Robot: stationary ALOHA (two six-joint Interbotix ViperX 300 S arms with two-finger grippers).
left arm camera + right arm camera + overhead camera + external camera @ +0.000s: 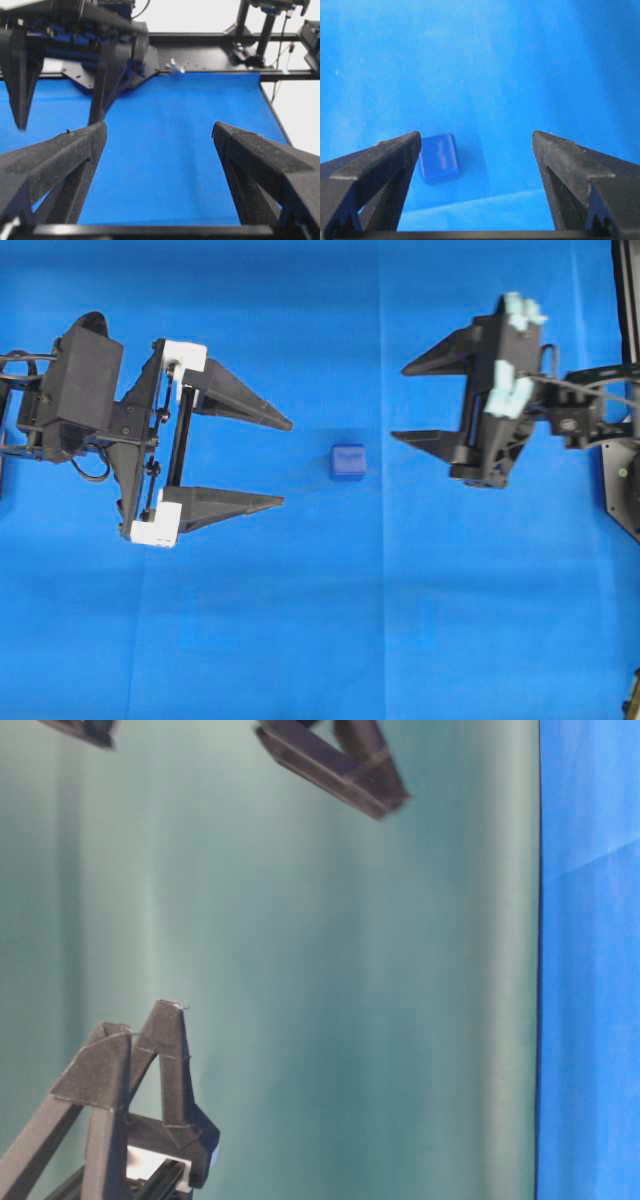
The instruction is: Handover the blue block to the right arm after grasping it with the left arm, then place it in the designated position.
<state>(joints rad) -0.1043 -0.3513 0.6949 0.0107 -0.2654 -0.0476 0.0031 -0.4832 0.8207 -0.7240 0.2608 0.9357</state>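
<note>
The blue block sits on the blue cloth, between the two grippers and touching neither one. The left gripper is on the left side, with white parts at the base of its fingers. Its two pointed fingers are spread wide apart and point at the block, with nothing between them. The right gripper is on the right side, black with pale blue parts, tilted a little. Its fingers are spread apart too, holding nothing. In the right wrist view the block lies on the cloth just beside the left-hand finger, not held. In the left wrist view the block cannot be seen.
</note>
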